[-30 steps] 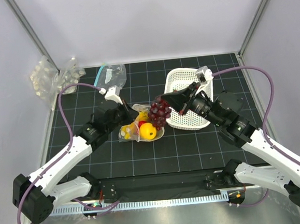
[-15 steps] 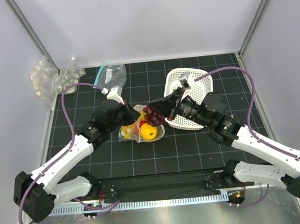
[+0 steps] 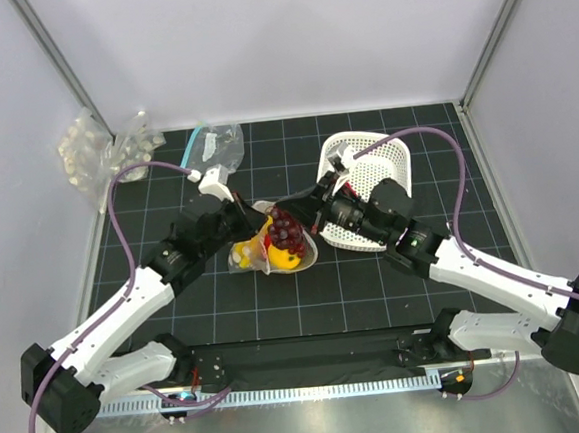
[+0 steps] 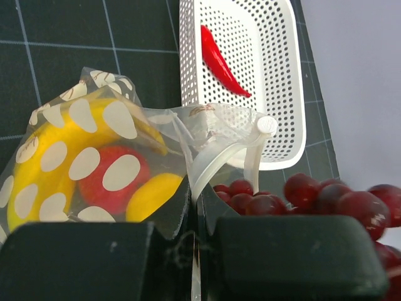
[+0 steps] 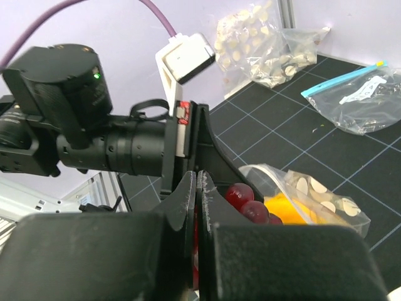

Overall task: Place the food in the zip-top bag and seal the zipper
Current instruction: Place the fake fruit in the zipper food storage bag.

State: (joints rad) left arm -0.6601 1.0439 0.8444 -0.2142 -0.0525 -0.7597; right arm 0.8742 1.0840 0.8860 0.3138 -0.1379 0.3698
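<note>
The clear zip-top bag with white spots lies mid-mat; it also shows in the left wrist view and right wrist view. Inside it are the banana, the round red fruit and the round yellow fruit. My left gripper is shut on the pale zipper rim and holds the mouth up. My right gripper is shut on the dark purple grape bunch and holds it at the bag's mouth. The red chili lies in the white basket.
The white basket stands right of the bag. A clear bag with a teal strip lies at the back of the mat. Bumpy clear packs sit at the back left, partly on the mat.
My right gripper has carried the grape bunch left from beside the basket to the bag's mouth. My left gripper has kept its hold on the bag's rim.
</note>
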